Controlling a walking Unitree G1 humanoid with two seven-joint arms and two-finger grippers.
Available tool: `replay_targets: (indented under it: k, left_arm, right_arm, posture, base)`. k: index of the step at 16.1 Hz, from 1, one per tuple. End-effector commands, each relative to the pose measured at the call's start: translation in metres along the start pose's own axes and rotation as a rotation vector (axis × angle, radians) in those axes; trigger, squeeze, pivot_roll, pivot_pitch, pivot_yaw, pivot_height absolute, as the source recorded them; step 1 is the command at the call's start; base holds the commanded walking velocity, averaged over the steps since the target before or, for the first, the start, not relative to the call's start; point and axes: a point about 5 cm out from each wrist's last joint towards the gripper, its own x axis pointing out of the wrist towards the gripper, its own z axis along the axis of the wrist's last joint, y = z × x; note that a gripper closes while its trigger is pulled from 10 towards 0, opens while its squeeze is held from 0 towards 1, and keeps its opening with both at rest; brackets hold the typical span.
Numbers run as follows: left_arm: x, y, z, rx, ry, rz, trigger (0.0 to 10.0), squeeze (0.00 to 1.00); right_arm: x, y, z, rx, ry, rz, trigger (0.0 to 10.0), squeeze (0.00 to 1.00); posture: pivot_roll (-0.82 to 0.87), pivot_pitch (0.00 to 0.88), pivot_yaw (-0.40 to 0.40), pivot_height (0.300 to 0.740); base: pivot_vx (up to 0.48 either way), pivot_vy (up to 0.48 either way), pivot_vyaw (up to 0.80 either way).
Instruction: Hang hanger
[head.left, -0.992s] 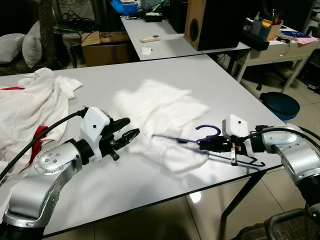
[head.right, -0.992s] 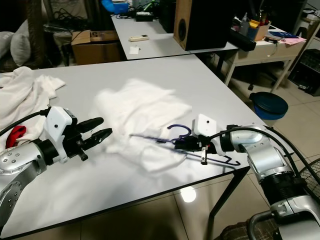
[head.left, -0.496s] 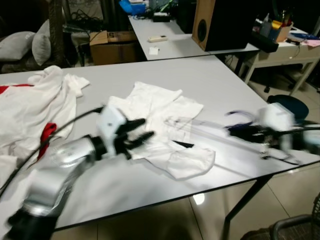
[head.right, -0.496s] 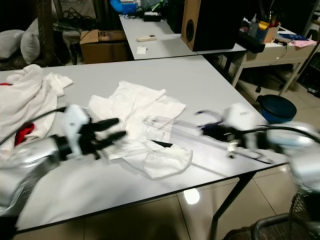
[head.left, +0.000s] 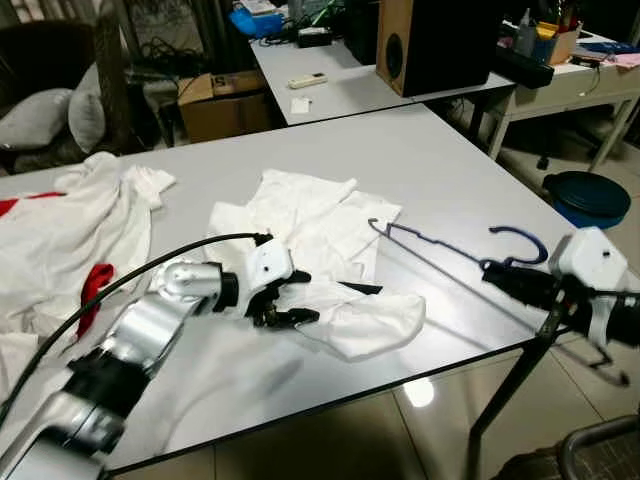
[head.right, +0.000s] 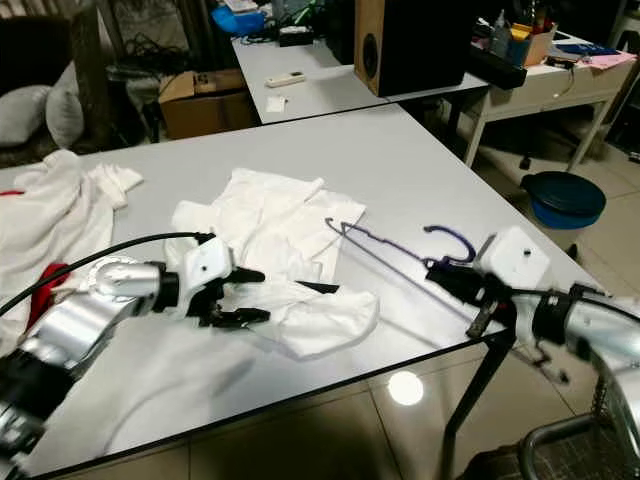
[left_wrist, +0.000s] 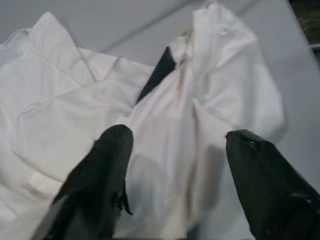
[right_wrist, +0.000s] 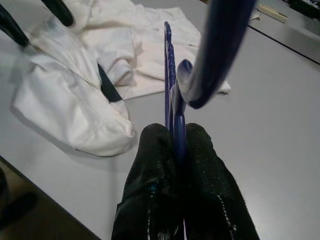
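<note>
A crumpled white shirt (head.left: 310, 215) lies in the middle of the grey table (head.left: 420, 150). My left gripper (head.left: 298, 300) rests on the shirt's near fold, open, with cloth bunched between its two black fingers (left_wrist: 107, 165). A thin blue hanger (head.left: 430, 245) is off the shirt, held just above the table to the shirt's right, its hook (head.left: 520, 240) pointing up. My right gripper (head.left: 500, 272) is shut on the hanger just below the hook, near the table's right front corner. In the right wrist view the hanger's wire (right_wrist: 167, 65) runs away from the gripper (right_wrist: 172, 135) toward the shirt.
A heap of white and red clothes (head.left: 60, 230) covers the table's left end. Behind stands a second table with a black speaker (head.left: 430, 40) and a cardboard box (head.left: 225, 95) beside it. A blue bin (head.left: 590, 195) sits on the floor at the right.
The camera has shifted. My right gripper has pulled the hanger out to the right, clear of the shirt. My left gripper has moved down and to the right onto the shirt's near fold.
</note>
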Motion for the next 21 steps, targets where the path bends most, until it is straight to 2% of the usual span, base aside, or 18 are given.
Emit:
replay_targets:
  k: [1, 2, 5, 7, 10, 14, 17, 18, 20, 21]
  left_arm:
    - [0.005, 0.003, -0.005, -0.005, 0.019, 0.002, 9.6, 0.0]
    - [0.013, 0.002, -0.012, -0.017, 0.04, -0.005, 0.0, 0.0]
    - [0.016, -0.003, -0.022, -0.04, 0.071, -0.078, 0.0, 0.0]
    - [0.017, -0.003, -0.027, -0.047, 0.094, -0.078, 0.0, 0.0]
    - [0.021, -0.001, -0.031, -0.108, 0.083, -0.069, 0.0, 0.0]
    - [0.027, 0.003, -0.02, -0.201, -0.054, 0.006, 0.0, 0.0]
    - [0.029, 0.004, -0.018, -0.234, -0.082, 0.026, 0.0, 0.0]
    - [0.03, 0.008, -0.014, -0.273, -0.129, 0.06, 0.0, 0.0]
    - [0.03, 0.017, -0.001, -0.3, -0.211, 0.13, 0.0, 0.0]
    - [0.028, 0.024, 0.015, -0.301, -0.295, 0.162, 0.0, 0.0]
  right_arm:
    - [-0.002, 0.003, 0.006, 0.013, -0.027, -0.027, 10.0, 0.0]
    - [0.001, 0.009, 0.003, 0.027, -0.011, -0.041, 10.0, 0.0]
    - [0.003, 0.014, 0.003, 0.045, -0.008, -0.05, 10.0, 0.0]
    - [0.003, 0.012, 0.004, 0.047, -0.006, -0.055, 10.0, 0.0]
    - [0.005, 0.01, 0.006, 0.045, -0.001, -0.063, 10.0, 0.0]
    - [0.006, 0.006, 0.007, 0.039, 0.001, -0.093, 10.0, 0.0]
    - [0.006, 0.007, 0.007, 0.039, 0.001, -0.093, 10.0, 0.0]
    - [0.006, 0.007, 0.007, 0.037, 0.001, -0.093, 10.0, 0.0]
    - [0.003, 0.001, 0.009, 0.032, -0.013, -0.148, 10.0, 0.0]
    - [0.003, -0.006, 0.011, 0.029, -0.031, -0.217, 10.0, 0.0]
  posture:
    - [-0.05, 0.0, 0.111, 0.74]
    - [-0.05, 0.0, 0.111, 0.74]
    - [-0.05, 0.0, 0.112, 0.74]
    - [-0.05, 0.0, 0.112, 0.74]
    - [-0.04, 0.0, 0.096, 0.74]
    - [-0.04, 0.0, 0.092, 0.74]
    - [-0.05, 0.0, 0.091, 0.74]
    - [-0.05, 0.0, 0.09, 0.74]
    - [-0.05, 0.0, 0.089, 0.74]
    - [-0.05, 0.0, 0.088, 0.74]
  base:
    - [0.0, 0.0, 0.0]
    - [0.0, 0.0, 0.0]
    - [0.0, 0.0, 0.0]
    - [0.0, 0.0, 0.0]
    - [0.0, 0.0, 0.0]
    - [0.0, 0.0, 0.0]
    - [0.0, 0.0, 0.0]
    - [0.0, 0.0, 0.0]
    - [0.0, 0.0, 0.0]
    - [0.0, 0.0, 0.0]
